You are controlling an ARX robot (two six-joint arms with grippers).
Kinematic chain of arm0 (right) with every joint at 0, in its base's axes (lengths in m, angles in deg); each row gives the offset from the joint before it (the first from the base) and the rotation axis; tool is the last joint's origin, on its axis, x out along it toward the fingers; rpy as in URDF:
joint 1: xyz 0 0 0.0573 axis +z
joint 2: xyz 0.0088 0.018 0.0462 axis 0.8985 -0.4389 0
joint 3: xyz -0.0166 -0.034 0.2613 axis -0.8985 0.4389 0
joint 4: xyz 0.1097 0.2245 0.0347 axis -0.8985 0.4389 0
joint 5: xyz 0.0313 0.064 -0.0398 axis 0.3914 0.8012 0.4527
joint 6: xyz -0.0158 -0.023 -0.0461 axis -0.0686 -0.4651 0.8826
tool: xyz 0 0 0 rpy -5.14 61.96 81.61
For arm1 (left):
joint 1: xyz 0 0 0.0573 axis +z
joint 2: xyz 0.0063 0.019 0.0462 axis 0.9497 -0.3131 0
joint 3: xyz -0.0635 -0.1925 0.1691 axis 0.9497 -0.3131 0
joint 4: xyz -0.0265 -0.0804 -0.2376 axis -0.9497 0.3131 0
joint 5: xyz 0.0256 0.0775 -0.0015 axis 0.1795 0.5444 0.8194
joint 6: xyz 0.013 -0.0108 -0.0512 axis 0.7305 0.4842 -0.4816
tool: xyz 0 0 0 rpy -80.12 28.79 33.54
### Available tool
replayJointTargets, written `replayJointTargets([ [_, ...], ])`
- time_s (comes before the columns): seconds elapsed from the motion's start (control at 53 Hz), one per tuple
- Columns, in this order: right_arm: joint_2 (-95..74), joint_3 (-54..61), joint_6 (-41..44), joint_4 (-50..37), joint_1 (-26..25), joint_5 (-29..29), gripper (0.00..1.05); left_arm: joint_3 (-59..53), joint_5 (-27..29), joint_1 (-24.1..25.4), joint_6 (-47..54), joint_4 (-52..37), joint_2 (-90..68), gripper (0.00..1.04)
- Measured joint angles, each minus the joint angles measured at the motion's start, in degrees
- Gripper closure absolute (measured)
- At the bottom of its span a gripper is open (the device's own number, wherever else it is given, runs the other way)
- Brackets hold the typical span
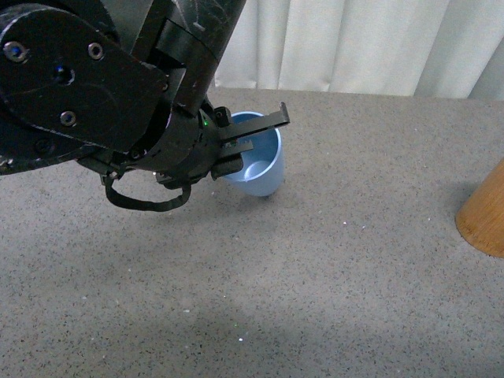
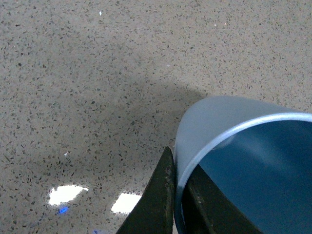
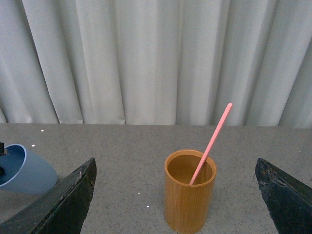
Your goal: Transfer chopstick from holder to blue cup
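Note:
My left gripper is shut on the rim of the blue cup, one finger inside and one outside, and the cup is tilted with its mouth toward the arm. In the left wrist view the cup fills the corner, its rim pinched between the dark fingers. The wooden holder stands upright between the wide-open fingers of my right gripper, some way ahead of them. One pink chopstick leans in it, its tip up toward the curtain. The front view catches only the holder's edge at the right.
A grey speckled tabletop runs under everything. White pleated curtain hangs along the table's far edge. The left arm's black body fills the upper left of the front view. The blue cup also shows at the side of the right wrist view.

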Motion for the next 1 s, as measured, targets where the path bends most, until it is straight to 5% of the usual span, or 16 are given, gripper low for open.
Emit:
replayJointTargets([
  [0.925, 0.0, 0.0, 0.0, 0.0, 0.0, 0.0, 0.1, 3.9, 2.0, -2.4, 4.4, 2.6, -3.1, 1.01],
  [1.0, 0.0, 0.0, 0.0, 0.0, 0.0, 0.0, 0.1, 4.3, 2.0, -2.5, 4.4, 2.7, -3.1, 0.93],
])
